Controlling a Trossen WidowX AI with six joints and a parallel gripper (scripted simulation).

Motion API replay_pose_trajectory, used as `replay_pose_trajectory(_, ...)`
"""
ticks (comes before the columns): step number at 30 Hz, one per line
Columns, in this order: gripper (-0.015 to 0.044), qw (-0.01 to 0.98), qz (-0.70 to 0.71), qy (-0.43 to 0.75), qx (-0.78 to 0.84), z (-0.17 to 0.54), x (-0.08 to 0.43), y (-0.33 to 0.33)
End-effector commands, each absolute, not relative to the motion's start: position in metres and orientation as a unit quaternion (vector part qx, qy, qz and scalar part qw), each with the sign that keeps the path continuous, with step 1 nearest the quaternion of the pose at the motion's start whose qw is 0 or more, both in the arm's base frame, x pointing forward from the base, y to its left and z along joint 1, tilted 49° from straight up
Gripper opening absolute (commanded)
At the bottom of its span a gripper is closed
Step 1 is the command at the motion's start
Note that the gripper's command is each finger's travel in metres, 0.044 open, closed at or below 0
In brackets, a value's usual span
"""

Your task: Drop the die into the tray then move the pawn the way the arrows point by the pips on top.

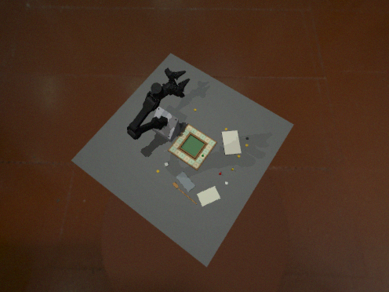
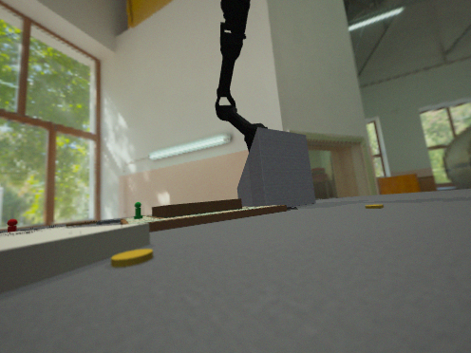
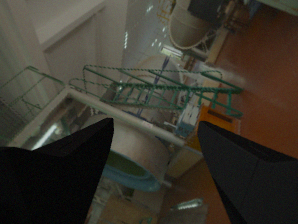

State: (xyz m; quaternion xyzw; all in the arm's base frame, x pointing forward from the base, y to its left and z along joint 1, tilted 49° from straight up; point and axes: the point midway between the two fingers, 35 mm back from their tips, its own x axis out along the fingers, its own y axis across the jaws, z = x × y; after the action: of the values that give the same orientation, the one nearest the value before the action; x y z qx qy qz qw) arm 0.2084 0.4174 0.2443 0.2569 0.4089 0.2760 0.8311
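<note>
My gripper (image 1: pixel 187 75) (image 3: pixel 156 125) is open, high above the table's far corner in the top view, with nothing between the fingertips in the wrist view. The board (image 1: pixel 197 166) (image 2: pixel 214 220) lies beside the arm's base, with a ring of pale squares around the green-floored dice tray (image 1: pixel 193 146) (image 2: pixel 197 208). The tray looks empty. A green pawn (image 1: pixel 202 155) (image 2: pixel 138 210) stands upright on the board's right side. A small white cube (image 1: pixel 166 164) lies on the table left of the board's lower corner; another small white thing (image 1: pixel 226 183) lies lower right. Pips are too small to read.
The grey base block (image 1: pixel 166 125) (image 2: pixel 285 166) adjoins the board. Two pale slabs (image 1: pixel 231 142) (image 1: pixel 209 195), a blue-grey rectangle (image 1: pixel 185 181), a brown stick (image 1: pixel 186 195), a red pawn (image 1: pixel 220 173) (image 2: pixel 12 225), a dark piece (image 1: pixel 247 138) and several yellow discs (image 1: pixel 195 110) (image 2: pixel 132 257) lie around.
</note>
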Motion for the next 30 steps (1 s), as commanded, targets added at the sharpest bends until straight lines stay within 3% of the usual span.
replay_pose_trajectory(1, 0.0275, 0.867, 0.213, 0.383, 0.238, 0.235, 0.259, 0.372)
replay_pose_trajectory(8, 0.0275, 0.912, 0.091, 0.349, 0.194, 0.222, 0.327, 0.275)
replay_pose_trajectory(17, 0.0275, 0.932, -0.076, 0.331, 0.129, 0.205, 0.371, 0.132)
replay_pose_trajectory(24, 0.0275, 0.912, -0.215, 0.341, 0.074, 0.191, 0.365, 0.009)
replay_pose_trajectory(30, 0.0275, 0.868, -0.330, 0.371, 0.030, 0.179, 0.328, -0.089)
